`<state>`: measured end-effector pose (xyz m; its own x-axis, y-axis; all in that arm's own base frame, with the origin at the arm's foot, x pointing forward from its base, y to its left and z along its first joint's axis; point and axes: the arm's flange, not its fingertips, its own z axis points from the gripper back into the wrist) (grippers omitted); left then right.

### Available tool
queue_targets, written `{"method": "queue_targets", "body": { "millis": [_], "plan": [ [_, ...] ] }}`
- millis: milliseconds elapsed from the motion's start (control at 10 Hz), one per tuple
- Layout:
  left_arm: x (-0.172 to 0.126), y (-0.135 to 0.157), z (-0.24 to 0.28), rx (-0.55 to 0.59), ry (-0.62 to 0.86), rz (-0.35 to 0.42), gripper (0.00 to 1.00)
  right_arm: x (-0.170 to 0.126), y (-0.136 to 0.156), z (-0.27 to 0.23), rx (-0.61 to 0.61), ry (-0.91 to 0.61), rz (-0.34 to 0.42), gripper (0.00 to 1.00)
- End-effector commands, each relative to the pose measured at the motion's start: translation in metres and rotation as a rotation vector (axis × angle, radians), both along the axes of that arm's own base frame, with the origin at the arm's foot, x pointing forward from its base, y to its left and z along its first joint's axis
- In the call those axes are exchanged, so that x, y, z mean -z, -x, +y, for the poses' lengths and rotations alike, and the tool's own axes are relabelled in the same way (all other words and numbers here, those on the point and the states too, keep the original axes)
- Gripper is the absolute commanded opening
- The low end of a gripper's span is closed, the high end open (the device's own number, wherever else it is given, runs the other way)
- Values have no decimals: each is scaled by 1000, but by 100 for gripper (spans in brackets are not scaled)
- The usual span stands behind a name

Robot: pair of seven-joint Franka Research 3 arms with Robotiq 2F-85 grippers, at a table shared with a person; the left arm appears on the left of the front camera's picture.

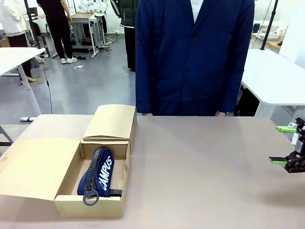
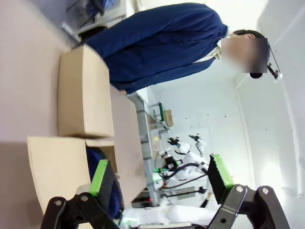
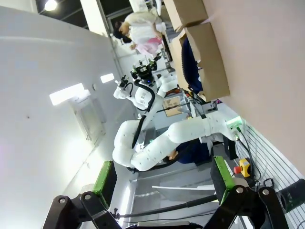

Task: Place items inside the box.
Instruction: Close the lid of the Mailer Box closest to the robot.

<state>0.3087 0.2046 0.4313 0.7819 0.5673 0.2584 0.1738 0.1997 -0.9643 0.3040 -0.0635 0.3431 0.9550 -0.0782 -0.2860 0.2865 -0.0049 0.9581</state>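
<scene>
Navy zip pouch (image 1: 96, 174) lies inside the open cardboard box (image 1: 69, 175) at the table's near left, so you are, by my reading, at or near the end of the packing step. Your right gripper (image 1: 282, 144) hangs at the table's right edge, well apart from the box, its green-padded fingers spread and holding nothing. Your left gripper (image 2: 161, 177), seen from its own wrist camera, is likewise spread wide and empty, looking toward the box from its left side.

Something dark (image 1: 116, 192) shows under the pouch's near end; you cannot tell what it is. No loose item lies on the bare tabletop (image 1: 205, 162), so your next move probably calls for checking the box's contents or waiting on the person (image 1: 193, 57) standing at the far edge.

You see the pouch long and soft, white lettering on its side, a heavy zip along the top, its ring pull (image 1: 90, 196) at the near end.
</scene>
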Motion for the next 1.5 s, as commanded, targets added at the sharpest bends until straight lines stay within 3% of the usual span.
{"method": "queue_targets", "body": {
  "millis": [0, 100, 200, 300, 400, 500, 600, 700, 800, 1100, 1200, 1300, 1400],
  "plan": [
    [-16, 15, -17, 52, -185, -477, 100, -4, 1, -2, -1, 14, 13, 100],
    [-17, 17, -47, -11, -319, -722, 100, -4, 1, -2, -1, 14, 13, 100],
    [-7, 21, -80, 66, -413, -855, 100, -4, 1, -2, -1, 14, 13, 100],
    [9, 26, -102, 239, -536, -895, 100, -4, 1, -2, -1, 14, 13, 100],
    [22, 34, -111, 330, -639, -972, 100, -4, 1, -2, -1, 14, 13, 100],
    [30, 45, -110, 342, -732, -1130, 100, -4, 1, -2, -1, 14, 13, 100],
    [33, 49, -103, 409, -813, -1193, 100, -4, 1, -2, -1, 14, 13, 100],
    [40, 39, -97, 344, -1174, -1167, 100, -4, 1, -2, -1, 14, 13, 100],
    [2, 8, -89, 434, -618, -901, 100, -4, 1, -2, -1, 14, 13, 100],
    [2, 8, -89, 434, -618, -901, 100, -4, 1, -2, -1, 14, 13, 100],
    [9, 8, -86, 467, -675, -933, 100, -4, 1, -2, -1, 14, 13, 100],
    [25, 10, -84, 611, -736, -1059, 100, -4, 1, -2, -1, 14, 13, 100],
    [29, 5, -67, 613, -738, -1053, 100, -4, 1, -2, -1, 14, 13, 100]
  ]
}}
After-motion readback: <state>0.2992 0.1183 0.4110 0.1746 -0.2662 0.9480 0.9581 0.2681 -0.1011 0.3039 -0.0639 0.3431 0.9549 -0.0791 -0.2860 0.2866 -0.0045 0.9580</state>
